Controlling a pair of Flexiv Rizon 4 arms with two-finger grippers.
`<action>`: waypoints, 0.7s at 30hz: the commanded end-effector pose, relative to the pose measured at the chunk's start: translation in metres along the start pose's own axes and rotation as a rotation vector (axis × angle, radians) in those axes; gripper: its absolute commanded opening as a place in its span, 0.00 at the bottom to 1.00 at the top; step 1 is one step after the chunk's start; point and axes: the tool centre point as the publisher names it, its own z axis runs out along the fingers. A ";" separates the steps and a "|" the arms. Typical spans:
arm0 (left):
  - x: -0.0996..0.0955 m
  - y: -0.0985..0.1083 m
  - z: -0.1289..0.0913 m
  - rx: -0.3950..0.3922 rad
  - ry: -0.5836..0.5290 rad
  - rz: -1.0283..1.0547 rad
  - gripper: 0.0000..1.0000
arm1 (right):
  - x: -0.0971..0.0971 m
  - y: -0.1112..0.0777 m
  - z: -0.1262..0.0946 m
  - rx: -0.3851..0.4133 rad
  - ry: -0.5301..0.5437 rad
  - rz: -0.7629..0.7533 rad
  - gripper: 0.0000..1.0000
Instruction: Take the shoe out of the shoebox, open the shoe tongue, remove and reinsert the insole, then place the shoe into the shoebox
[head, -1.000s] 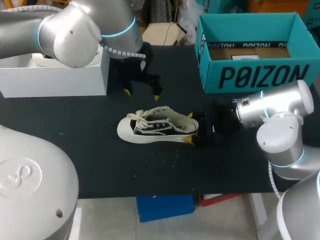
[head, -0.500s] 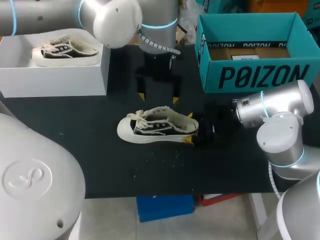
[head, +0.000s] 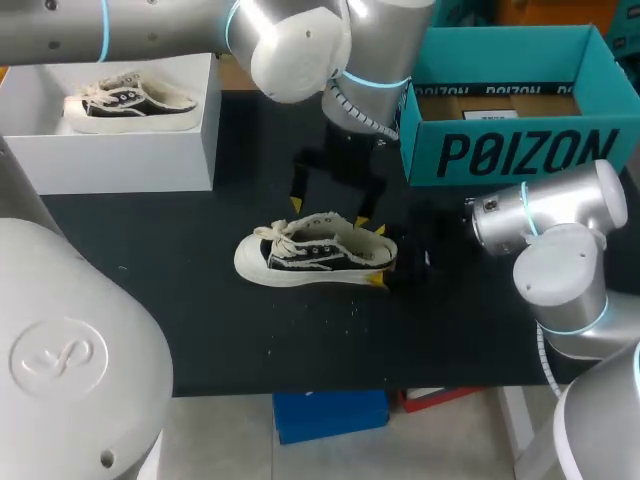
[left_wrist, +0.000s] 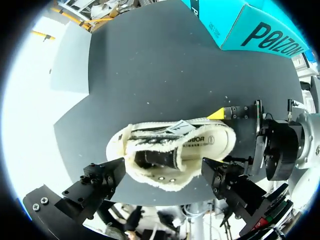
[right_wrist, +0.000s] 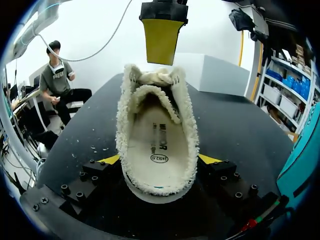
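Note:
A black and cream shoe (head: 312, 251) lies on its sole on the black table (head: 200, 300), toe to the left. My right gripper (head: 385, 268) is shut on its heel; in the right wrist view the shoe (right_wrist: 156, 145) fills the gap, with a yellow fingertip (right_wrist: 111, 159) against each side. My left gripper (head: 333, 215) hangs open just above the shoe's far side, its tips apart. Seen from the left wrist, the shoe (left_wrist: 175, 155) lies ahead of the open left gripper (left_wrist: 162, 175), insole showing, with the right gripper (left_wrist: 265, 145) at the heel.
A white shoebox (head: 110, 160) at the back left holds a second shoe (head: 128, 100). An open teal box (head: 510, 150) stands at the back right, close behind the right arm. Small white crumbs dot the table in front of the shoe.
My left arm has swung from beside the white box rightward and down to just above the shoe. The right gripper and the shoe have stayed put.

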 end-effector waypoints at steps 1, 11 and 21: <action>0.007 -0.002 0.007 -0.018 -0.060 -0.002 1.00 | -0.001 -0.001 0.002 0.000 -0.002 0.001 0.00; 0.014 0.003 0.025 -0.057 -0.147 -0.017 1.00 | -0.001 -0.001 0.002 0.000 -0.002 0.001 0.00; 0.012 0.009 0.038 -0.086 -0.203 -0.042 1.00 | -0.001 -0.001 0.002 0.000 -0.002 0.001 0.00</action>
